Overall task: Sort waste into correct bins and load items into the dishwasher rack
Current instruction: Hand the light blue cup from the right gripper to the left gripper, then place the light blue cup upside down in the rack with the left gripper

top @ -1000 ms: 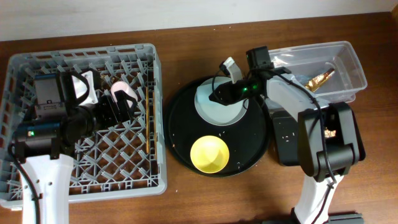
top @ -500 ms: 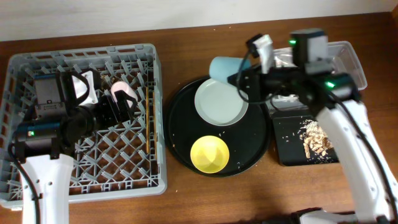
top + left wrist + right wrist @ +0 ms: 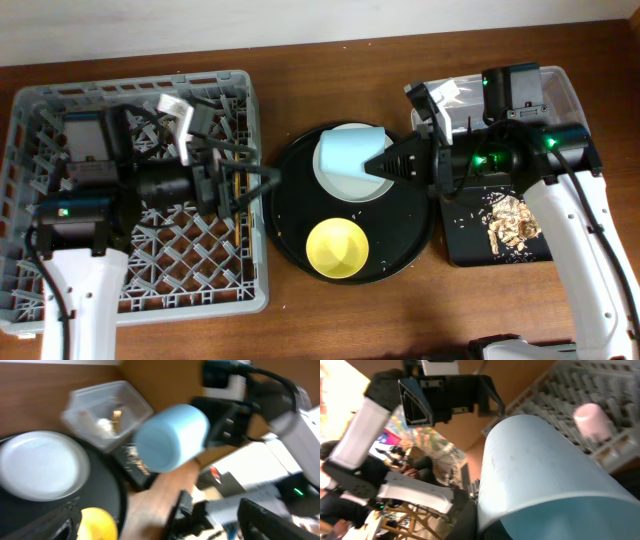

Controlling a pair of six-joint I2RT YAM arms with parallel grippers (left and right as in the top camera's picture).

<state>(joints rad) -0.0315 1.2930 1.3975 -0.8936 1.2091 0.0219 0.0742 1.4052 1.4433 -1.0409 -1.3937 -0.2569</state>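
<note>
The blue cup (image 3: 345, 155) is held sideways over the desk's middle, clamped in the right gripper (image 3: 388, 163). The left gripper (image 3: 252, 173) is spread apart near it. If released too early, the blue cup could be dropped onto the plate (image 3: 350, 190).

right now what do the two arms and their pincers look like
Left arm and right arm: white lower links, black joint housings, small green lights and black cables running along them. Left pincer and right pincer: black, with slim angular fingers.
</note>
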